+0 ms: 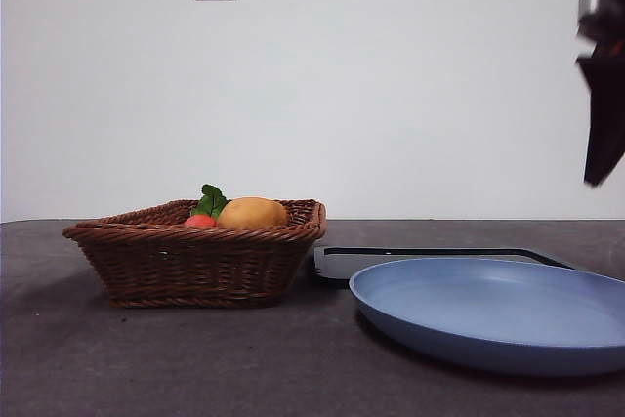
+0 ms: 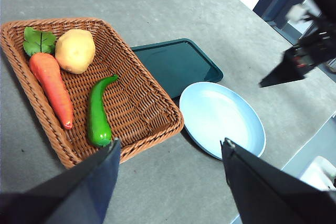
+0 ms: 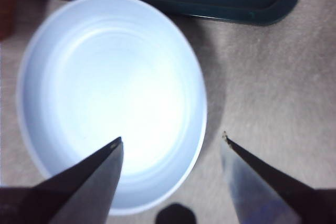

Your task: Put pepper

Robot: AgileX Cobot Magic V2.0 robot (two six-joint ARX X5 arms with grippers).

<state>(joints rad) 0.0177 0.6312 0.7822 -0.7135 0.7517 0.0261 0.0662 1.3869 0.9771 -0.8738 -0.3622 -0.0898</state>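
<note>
Grey counter (image 2: 173, 3) carries everything. Brown wicker basket (image 2: 152, 108) sits on it, with a dark green tray (image 2: 176, 64) just beside it and a blue plate (image 2: 223, 116) next to the tray, rim close to the basket corner. Plate is bare; in the front view it sits near and large on the right (image 1: 488, 319), tray behind it (image 1: 337, 263), basket to the left (image 1: 195, 261).

Inside the basket: orange carrot (image 2: 52, 87) with green leaves, glossy green pepper (image 2: 97, 114) lying flat on the basket floor beside the carrot, and a tan potato (image 2: 75, 51) near the carrot top. Pepper is not visible in the front view, hidden below the basket wall.

Left pincer (image 2: 170, 153) hangs high over the counter near the basket corner, released, jaws wide, nothing between them. Right pincer (image 3: 172, 141) hovers above the plate edge, also released and empty; it shows as a dark tip at the right edge in the front view (image 1: 603, 158).
</note>
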